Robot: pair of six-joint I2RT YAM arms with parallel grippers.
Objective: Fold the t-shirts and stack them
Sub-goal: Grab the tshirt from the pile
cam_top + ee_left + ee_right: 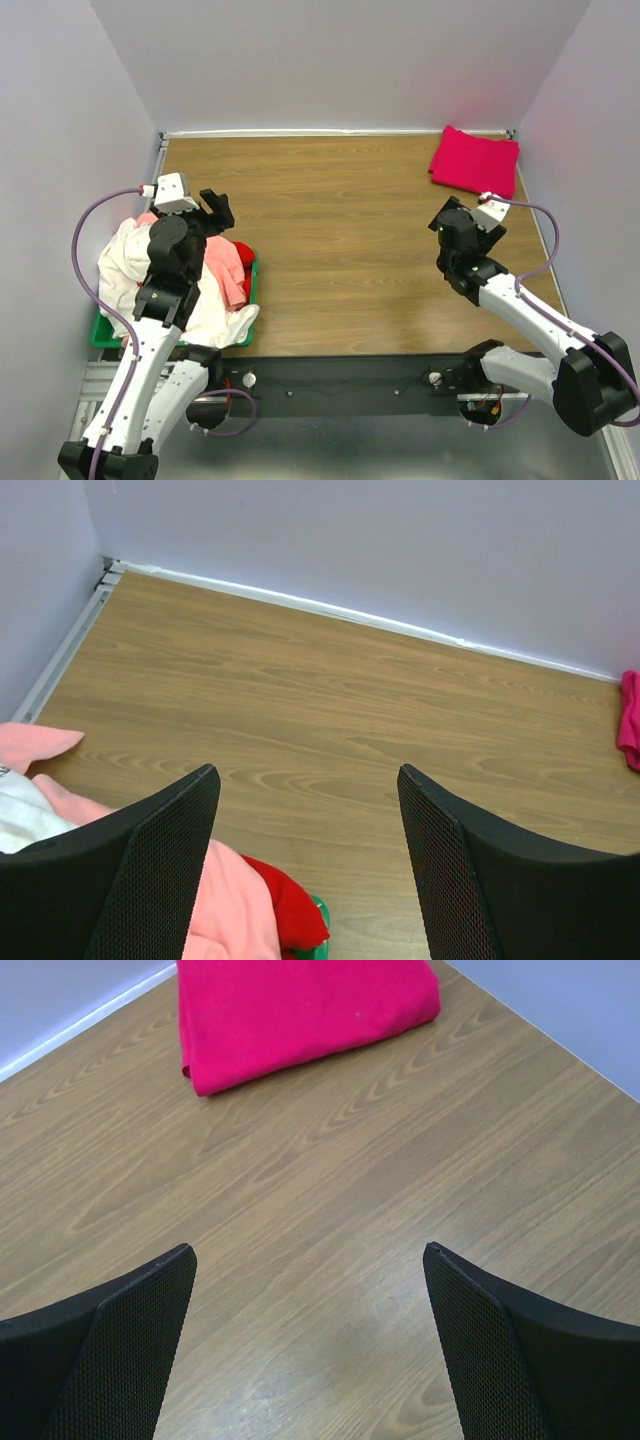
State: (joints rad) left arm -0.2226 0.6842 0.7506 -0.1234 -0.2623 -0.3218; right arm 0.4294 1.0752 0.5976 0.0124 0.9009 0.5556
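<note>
Left jaws: standing apart, holding nothing.
Under them: salmon-pink tee, red tee and white tee lying heaped in green bin.
Right jaws: gaping wide, empty, hovering over bench.
Ahead of them: folded magenta tee lying flat.

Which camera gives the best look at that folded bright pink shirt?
The right wrist view: the folded pink shirt is close and large, though its far edge is cropped. The top view shows it whole but small; the left wrist view catches only a sliver.
</note>
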